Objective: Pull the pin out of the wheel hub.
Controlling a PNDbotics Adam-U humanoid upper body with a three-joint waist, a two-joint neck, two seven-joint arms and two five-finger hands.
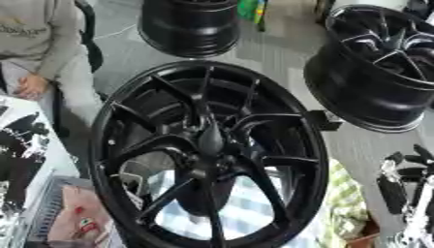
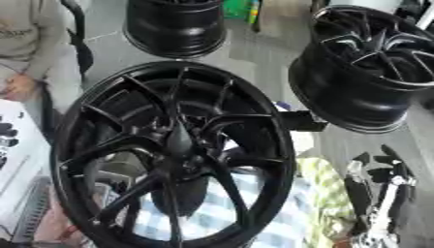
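Wheel hub (image 1: 208, 155) stands centre frame, face toward camera, giving access; pin possibly at centre, indistinct; right robot hand (image 2: 377, 189) lower right, finger state indeterminable.

Both head eyes look steeply down, close on the same black wheel hub (image 1: 208, 155), views nearly identical
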